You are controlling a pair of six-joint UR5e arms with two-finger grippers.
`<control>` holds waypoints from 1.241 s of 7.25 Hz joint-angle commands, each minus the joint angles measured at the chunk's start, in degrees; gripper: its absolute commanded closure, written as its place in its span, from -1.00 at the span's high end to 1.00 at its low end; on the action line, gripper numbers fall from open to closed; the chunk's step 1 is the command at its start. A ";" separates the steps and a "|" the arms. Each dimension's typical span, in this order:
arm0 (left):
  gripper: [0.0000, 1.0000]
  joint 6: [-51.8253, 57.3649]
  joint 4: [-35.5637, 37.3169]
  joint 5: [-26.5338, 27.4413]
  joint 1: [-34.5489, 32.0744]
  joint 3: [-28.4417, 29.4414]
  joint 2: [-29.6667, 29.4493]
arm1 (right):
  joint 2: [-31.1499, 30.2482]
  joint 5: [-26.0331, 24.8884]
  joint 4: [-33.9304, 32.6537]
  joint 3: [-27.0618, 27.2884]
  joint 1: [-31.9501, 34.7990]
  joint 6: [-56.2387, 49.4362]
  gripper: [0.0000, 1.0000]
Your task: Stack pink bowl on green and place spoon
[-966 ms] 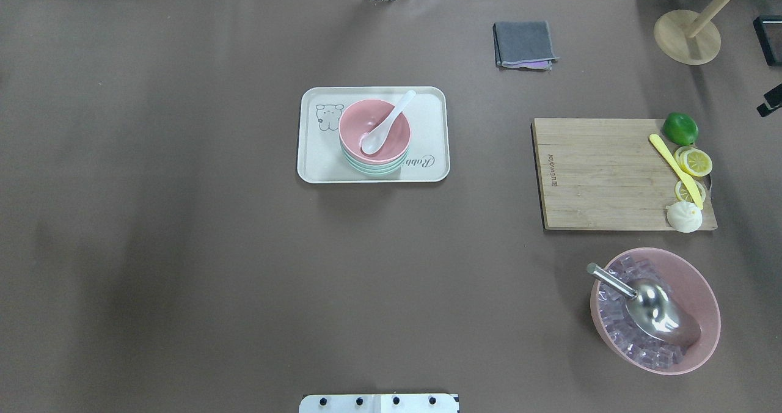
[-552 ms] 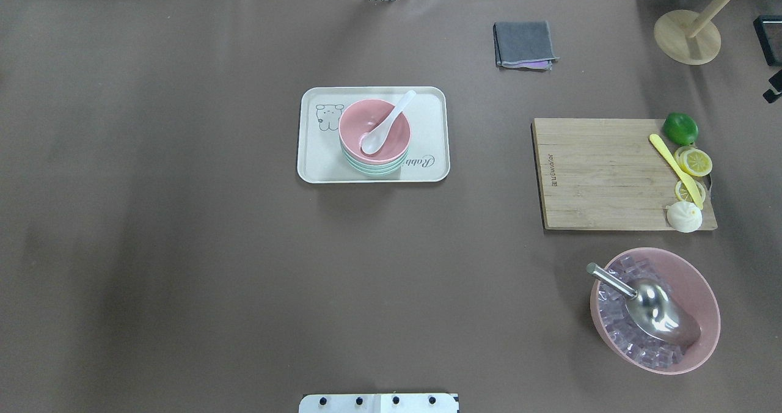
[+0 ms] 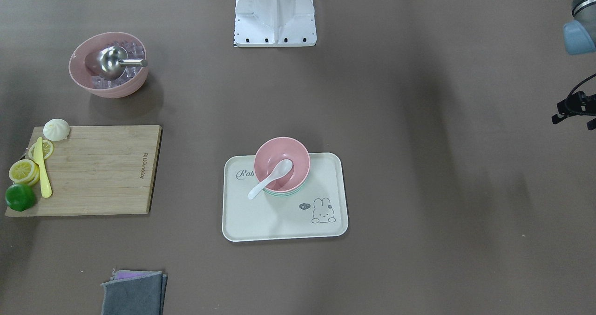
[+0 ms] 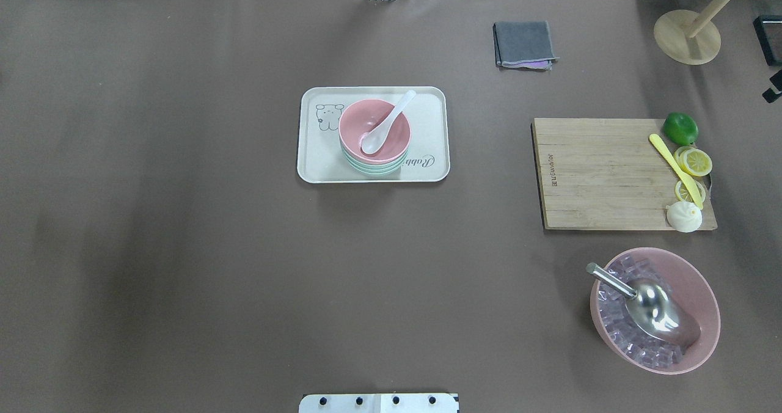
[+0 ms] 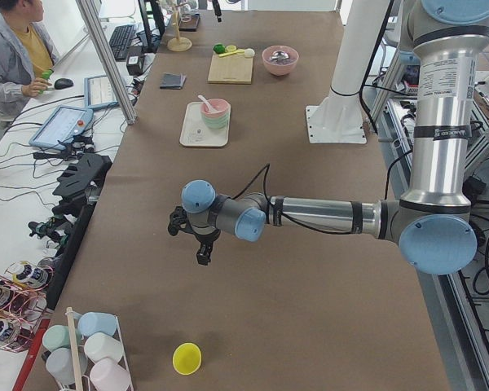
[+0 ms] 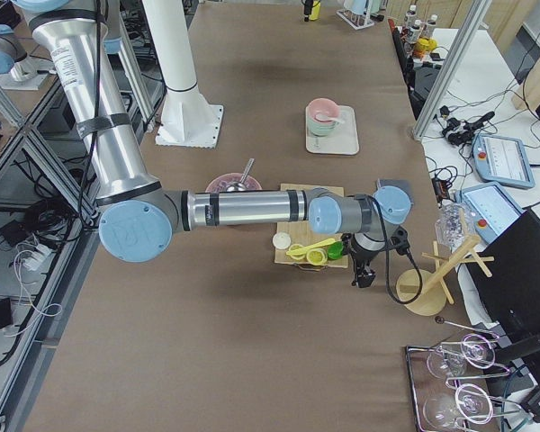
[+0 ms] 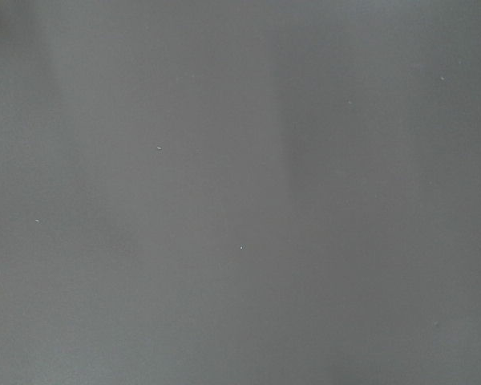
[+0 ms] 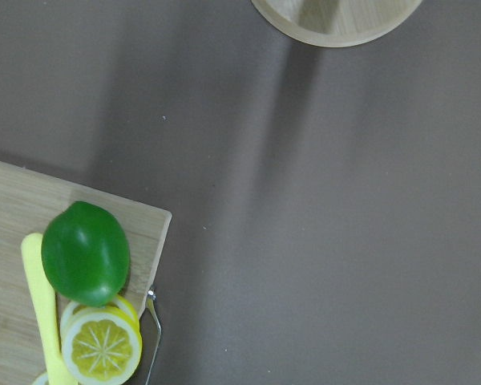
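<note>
The pink bowl (image 4: 391, 133) sits nested on the green bowl (image 4: 372, 167) on a cream tray (image 4: 317, 156) at the table's middle. A white spoon (image 4: 386, 124) lies in the pink bowl, its handle pointing over the rim. The stack also shows in the front-facing view (image 3: 298, 159). My left gripper (image 5: 200, 254) hovers over bare table far to the left, away from the tray. My right gripper (image 6: 362, 277) hovers beyond the cutting board's far right end. Both are wide open. Neither holds anything that I can see.
A wooden cutting board (image 4: 599, 175) at the right carries a lime (image 4: 680, 128), lemon slices, a yellow knife and a white bun. A large pink bowl (image 4: 702, 291) of ice with a metal scoop stands near it. A grey cloth (image 4: 524, 44) and a wooden stand (image 4: 687, 34) lie at the back.
The dark tip of the right gripper at the overhead view's right edge has drawn a little farther back and out. The bowls and spoon have not moved.
</note>
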 commanded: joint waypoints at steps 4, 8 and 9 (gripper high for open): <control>0.97 -1.16 4.49 0.04 -0.07 -1.69 -1.72 | -8.77 -0.91 0.67 6.74 2.34 4.00 1.00; 0.97 0.66 9.23 -2.24 -5.83 -1.95 -3.39 | -10.11 -0.62 0.58 8.35 2.25 4.17 1.00; 0.97 6.68 10.97 -2.07 -7.00 -1.52 -3.30 | -9.76 -0.71 0.58 7.73 2.25 4.17 1.00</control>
